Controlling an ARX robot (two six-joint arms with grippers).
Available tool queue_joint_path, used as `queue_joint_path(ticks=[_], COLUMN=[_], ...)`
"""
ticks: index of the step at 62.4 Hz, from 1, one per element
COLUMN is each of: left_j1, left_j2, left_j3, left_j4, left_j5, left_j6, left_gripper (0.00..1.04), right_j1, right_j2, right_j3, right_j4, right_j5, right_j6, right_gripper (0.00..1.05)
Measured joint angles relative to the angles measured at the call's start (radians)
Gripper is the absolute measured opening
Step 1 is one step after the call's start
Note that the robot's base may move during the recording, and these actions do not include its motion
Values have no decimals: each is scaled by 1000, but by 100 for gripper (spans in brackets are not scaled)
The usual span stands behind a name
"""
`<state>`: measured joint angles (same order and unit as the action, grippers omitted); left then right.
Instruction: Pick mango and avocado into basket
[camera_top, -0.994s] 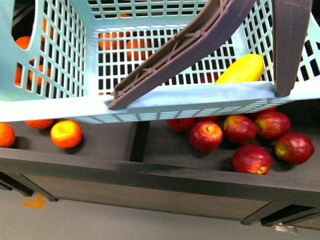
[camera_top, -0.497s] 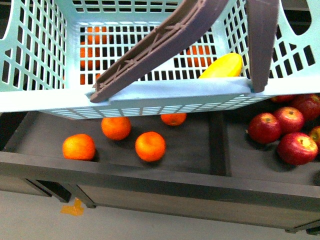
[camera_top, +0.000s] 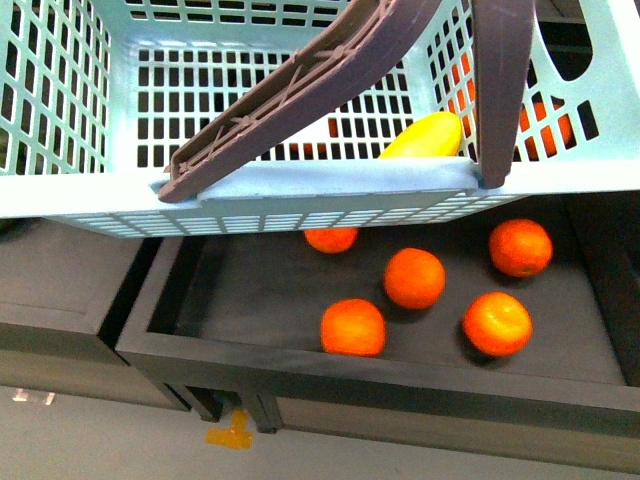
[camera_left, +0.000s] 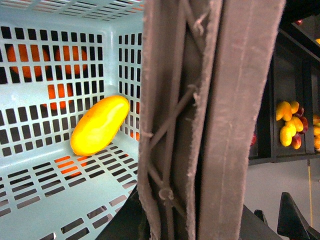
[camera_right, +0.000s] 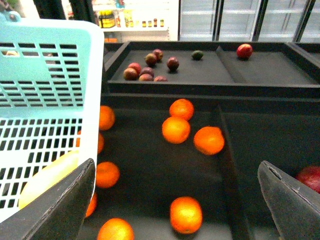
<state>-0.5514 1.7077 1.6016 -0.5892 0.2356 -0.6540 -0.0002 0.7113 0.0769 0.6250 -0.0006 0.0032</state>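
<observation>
Front view shows no arm. The basket (camera_top: 320, 185) fills the upper frame with one mango (camera_top: 425, 137) inside at centre right, and five oranges (camera_top: 414, 277) lie in the tray (camera_top: 250, 290) below. Left wrist view: the left gripper (camera_left: 190, 227), at the bottom edge, is clamped on the brown handle (camera_left: 200, 100). Right wrist view: the right gripper (camera_right: 177, 200) hangs with its fingers wide apart, and one avocado (camera_right: 198, 55) sits upper centre.
</observation>
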Motion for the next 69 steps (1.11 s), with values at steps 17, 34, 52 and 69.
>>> queue_joint_path(ticks=[17,34,52,69], left_j1=[-1,0,0,0], left_j2=[0,0,0,0], left_j3=[0,0,0,0], left_j4=[0,0,0,0], left_j5=[6,2,5,3], left_j6=[-2,-2,-1,-1], left_gripper=[16,16,16,16], right_j1=[0,0,0,0], right_j2=[-2,0,-3,-1], right_j3=[0,0,0,-1], right_j4=[0,0,0,0], right_j5=[2,0,0,0], right_j6=[0,0,0,0], right_gripper=[96,96,96,96])
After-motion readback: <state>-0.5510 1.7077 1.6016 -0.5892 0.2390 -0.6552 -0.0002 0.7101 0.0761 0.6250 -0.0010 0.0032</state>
